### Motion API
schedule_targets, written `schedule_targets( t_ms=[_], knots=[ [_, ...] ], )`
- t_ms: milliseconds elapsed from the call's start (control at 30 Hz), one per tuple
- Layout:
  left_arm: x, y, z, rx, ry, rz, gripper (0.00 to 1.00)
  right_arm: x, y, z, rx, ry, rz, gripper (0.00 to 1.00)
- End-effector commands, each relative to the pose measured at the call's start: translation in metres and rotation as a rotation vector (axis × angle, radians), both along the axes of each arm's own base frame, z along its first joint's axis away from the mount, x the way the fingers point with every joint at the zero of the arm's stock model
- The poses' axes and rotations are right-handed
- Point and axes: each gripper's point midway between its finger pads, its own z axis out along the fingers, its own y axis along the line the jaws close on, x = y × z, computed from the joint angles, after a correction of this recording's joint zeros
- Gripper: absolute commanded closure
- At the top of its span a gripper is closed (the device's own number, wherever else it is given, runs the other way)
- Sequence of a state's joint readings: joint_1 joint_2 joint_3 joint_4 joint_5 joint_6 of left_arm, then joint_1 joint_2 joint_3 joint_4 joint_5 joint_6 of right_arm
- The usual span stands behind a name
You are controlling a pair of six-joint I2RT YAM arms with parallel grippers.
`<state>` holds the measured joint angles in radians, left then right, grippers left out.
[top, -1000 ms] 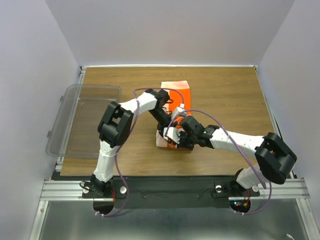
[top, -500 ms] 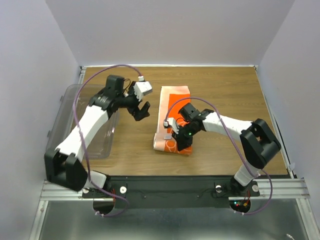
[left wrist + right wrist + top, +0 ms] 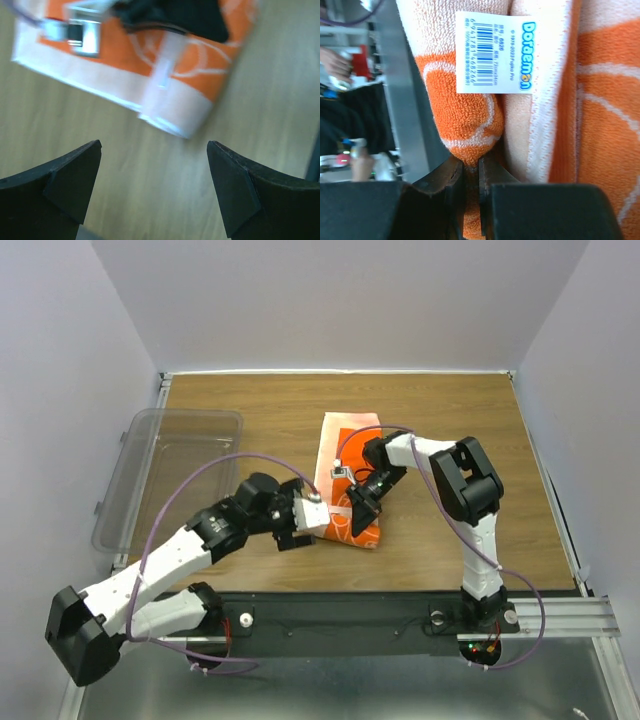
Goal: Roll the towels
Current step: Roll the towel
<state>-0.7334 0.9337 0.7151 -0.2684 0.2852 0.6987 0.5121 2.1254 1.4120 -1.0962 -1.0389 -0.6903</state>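
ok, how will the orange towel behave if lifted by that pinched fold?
Probably floppy: the orange towel bunches softly where the right gripper pinches it, so the rest should drape. Its looped pile looks grippy, so slipping seems unlikely.

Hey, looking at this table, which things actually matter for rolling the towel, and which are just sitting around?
Part of the job:
- towel, lying flat on the table
- right gripper, shut on a fold of the towel
- left gripper, open, raised beside the towel's near corner

Just lying about:
- clear plastic tub, at the left edge, apart from the towel
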Motion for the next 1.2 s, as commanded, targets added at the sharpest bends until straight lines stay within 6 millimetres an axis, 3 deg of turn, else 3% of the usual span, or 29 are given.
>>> schedule_targets(
  t_ms=[0, 133, 367, 500, 667, 800, 867, 900, 1000, 1033, 1100, 1167],
  knots=[
    [-0.01, -0.018, -0.012, 0.079, -0.129, -0.109, 0.01, -0.005, -0.005, 0.014, 0.062, 0.155, -0.017, 0.99],
    [-0.027, -0.045, -0.034, 0.189, -0.216, -0.252, 0.01, -0.002, -0.007, 0.009, 0.054, 0.197, -0.025, 0.98],
    [-0.027, -0.088, -0.056, 0.251, -0.264, -0.319, 0.11, 0.003, -0.004, 0.005, 0.035, 0.25, -0.045, 0.97],
    [-0.016, -0.096, -0.066, 0.275, -0.309, -0.289, 0.12, 0.004, -0.004, 0.003, 0.03, 0.257, -0.049, 0.96],
    [-0.002, -0.09, -0.09, 0.35, -0.35, -0.234, 0.08, 0.004, -0.005, 0.0, 0.02, 0.263, -0.049, 0.95],
    [-0.003, -0.087, -0.104, 0.365, -0.359, -0.248, 0.09, 0.006, -0.005, -0.003, 0.012, 0.273, -0.054, 0.95],
    [-0.002, -0.087, -0.11, 0.377, -0.347, -0.243, 0.13, 0.006, -0.004, -0.004, 0.009, 0.274, -0.052, 0.94],
    [-0.004, -0.086, -0.115, 0.388, -0.331, -0.242, 0.24, 0.006, -0.004, -0.002, 0.013, 0.27, -0.052, 0.93],
    [-0.01, -0.082, -0.115, 0.384, -0.281, -0.24, 0.42, 0.01, -0.004, 0.004, 0.027, 0.264, -0.069, 0.81],
    [-0.014, -0.082, -0.117, 0.373, -0.242, -0.226, 0.53, 0.015, -0.005, 0.007, 0.037, 0.252, -0.081, 0.71],
    [-0.024, -0.08, -0.121, 0.382, -0.161, -0.236, 0.65, 0.025, -0.007, 0.013, 0.044, 0.245, -0.109, 0.61],
    [-0.035, -0.083, -0.123, 0.365, -0.07, -0.238, 0.7, 0.047, -0.012, 0.025, 0.065, 0.212, -0.163, 0.52]
  ],
)
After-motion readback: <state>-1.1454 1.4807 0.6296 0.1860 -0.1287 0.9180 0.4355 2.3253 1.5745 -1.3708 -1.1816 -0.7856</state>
